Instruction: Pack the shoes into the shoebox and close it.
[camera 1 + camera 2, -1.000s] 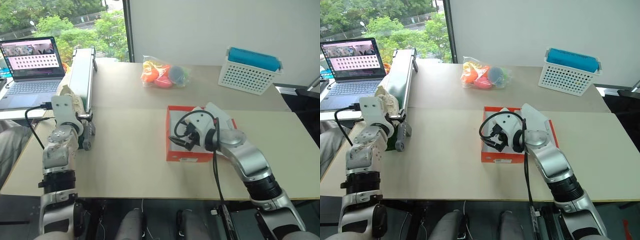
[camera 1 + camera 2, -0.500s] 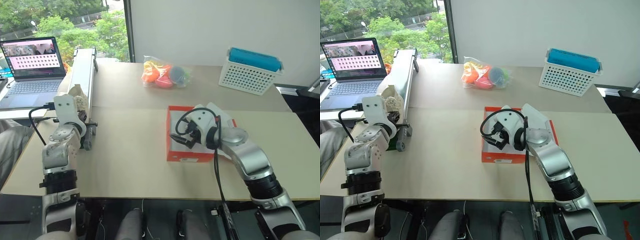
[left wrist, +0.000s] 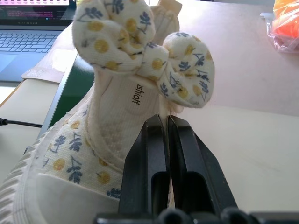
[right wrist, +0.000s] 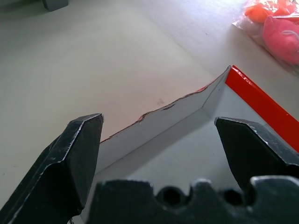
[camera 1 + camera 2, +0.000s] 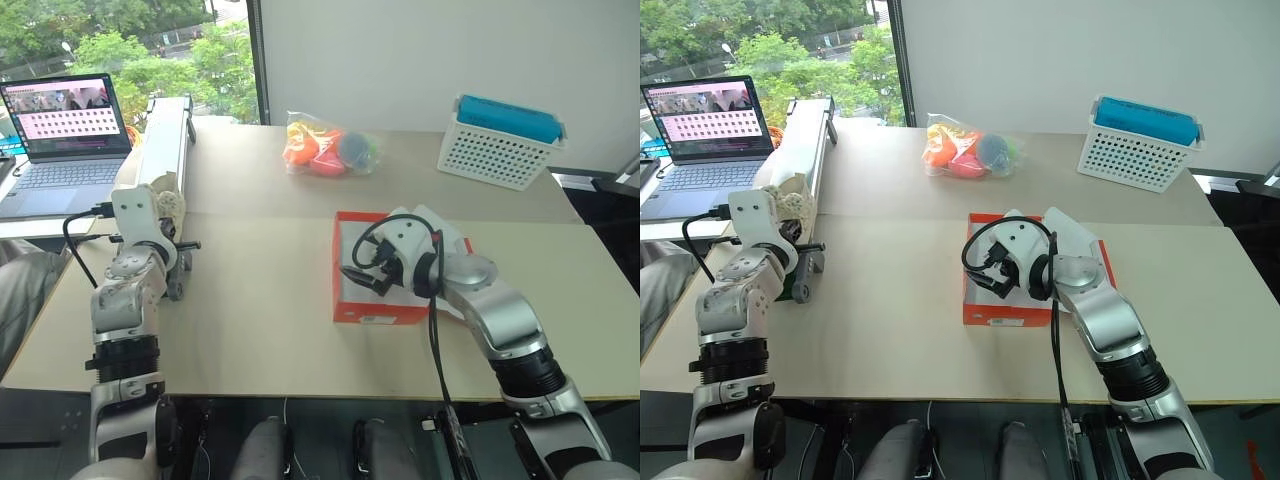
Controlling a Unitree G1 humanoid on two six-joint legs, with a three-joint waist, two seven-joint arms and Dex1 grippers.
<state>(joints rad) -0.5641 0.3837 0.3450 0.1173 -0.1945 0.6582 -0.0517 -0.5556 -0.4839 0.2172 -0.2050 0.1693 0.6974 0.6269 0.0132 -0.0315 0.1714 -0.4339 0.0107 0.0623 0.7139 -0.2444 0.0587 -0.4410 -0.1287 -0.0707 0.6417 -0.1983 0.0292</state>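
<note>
Shoe (image 3: 112,116) at the left edge of the table, cream fabric printed with small blue sprigs and yellow dots, a matching bow on its strap and a pale ribbed sole; the insole carries lettering too small to read with certainty. The left gripper (image 3: 167,122) has its two black fingers pressed together, pinching the strap fabric just below the bow. From the head views the shoe (image 5: 790,200) is largely masked by the left arm, so whether it rests on the table or hangs clear cannot be told. A second shoe cannot be made out.

Shoebox (image 5: 352,306) near the table's centre: orange-red outside, white inside, lid off. The right gripper (image 4: 159,135) hovers over the near-left corner with its fingers spread as wide as they go, holding nothing; one torn, ragged white wall edge runs between them. The right arm covers much of the interior in the head views, and white tissue paper (image 5: 1072,232) shows at the far side. No contents can be confirmed in the visible part of the floor.

Long green-and-white object (image 5: 165,150) lies behind the left arm; its nature is unclear. Farther back, a clear bag of coloured balls (image 5: 327,146), a white perforated basket (image 5: 494,155) carrying a blue roll (image 5: 507,117), and an open laptop (image 5: 66,130) on a side surface to the left
</note>
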